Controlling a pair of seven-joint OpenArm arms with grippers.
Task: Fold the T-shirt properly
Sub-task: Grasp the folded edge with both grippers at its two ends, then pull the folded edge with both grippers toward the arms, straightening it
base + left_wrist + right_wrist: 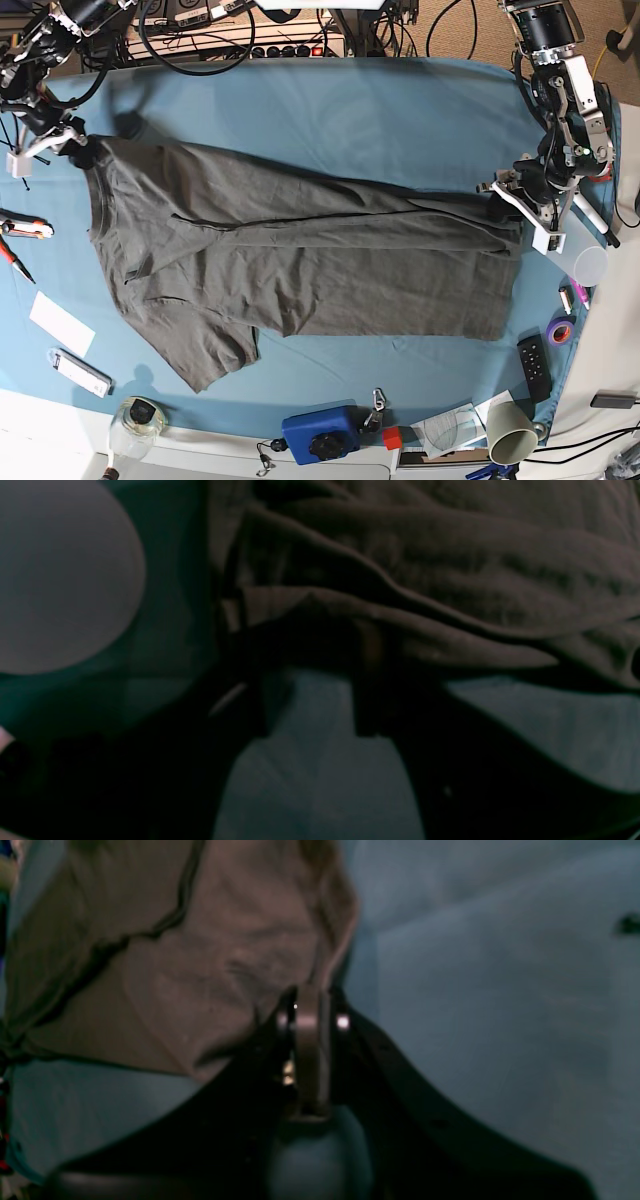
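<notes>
The dark grey T-shirt (300, 260) lies spread across the blue table cloth (380, 110), its upper part folded down along a long diagonal crease. At its far left shoulder corner, my right gripper (80, 152) is shut on a strip of the fabric (311, 1010), and the T-shirt (175, 965) bunches up behind it. My left gripper (503, 205) sits at the hem on the right edge. In the left wrist view its two dark fingers (370, 690) stand apart over blue cloth. The T-shirt's rumpled hem (450, 580) lies just at their tips.
A clear cup (592, 265), which also shows pale and round in the left wrist view (65, 575), a purple tape roll (558, 331) and a remote (533, 365) sit by the right edge. A blue box (320, 435), a paper cup (510, 435), white cards (60, 322) and red-handled tools (20, 230) line the front and left.
</notes>
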